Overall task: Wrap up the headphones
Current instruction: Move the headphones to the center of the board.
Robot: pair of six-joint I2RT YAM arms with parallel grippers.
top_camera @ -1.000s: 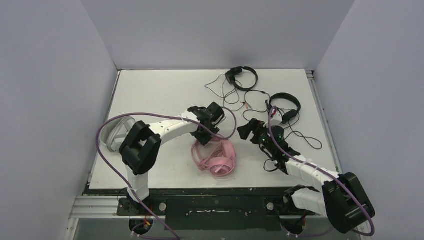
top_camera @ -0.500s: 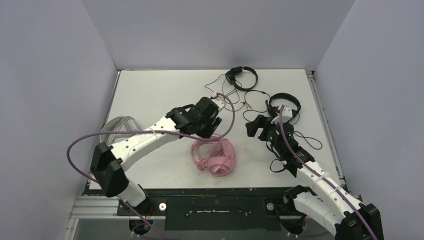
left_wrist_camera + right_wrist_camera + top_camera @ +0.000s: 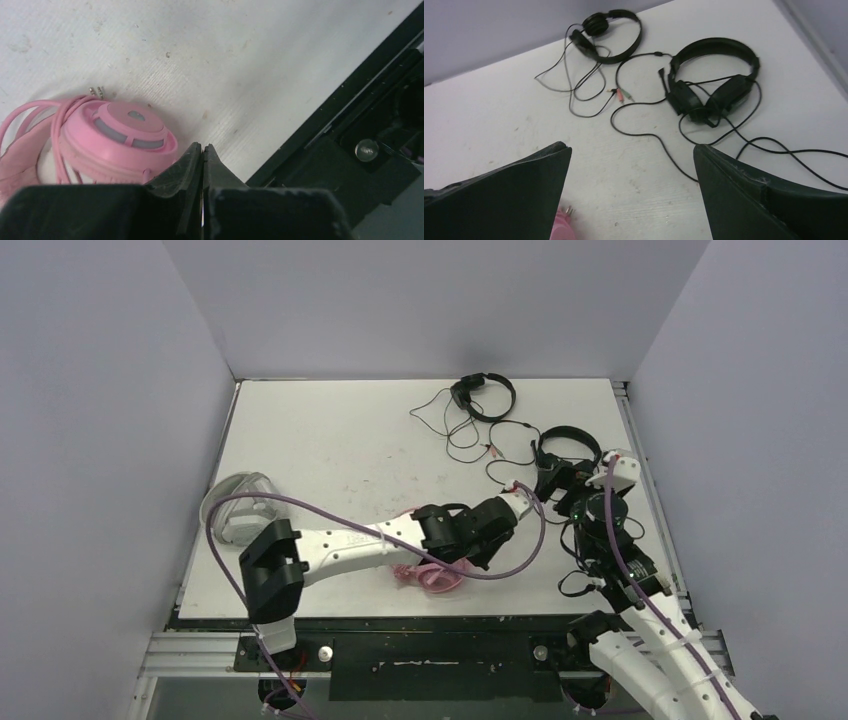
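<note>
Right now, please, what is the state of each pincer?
Left pincer: closed, nothing visible in it.
Right pincer: open, holding nothing.

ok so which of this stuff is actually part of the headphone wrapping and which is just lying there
Part of the job: pink headset, white-grey headset, far black headset, near black headset.

Not part of it: only the table and the arms' own purple cables.

2 black headsets (image 3: 485, 397) (image 3: 570, 448), 1 pink headset (image 3: 117, 136), 1 white-grey headset (image 3: 236, 512), 2 arms (image 3: 350, 540) (image 3: 640, 585).
</note>
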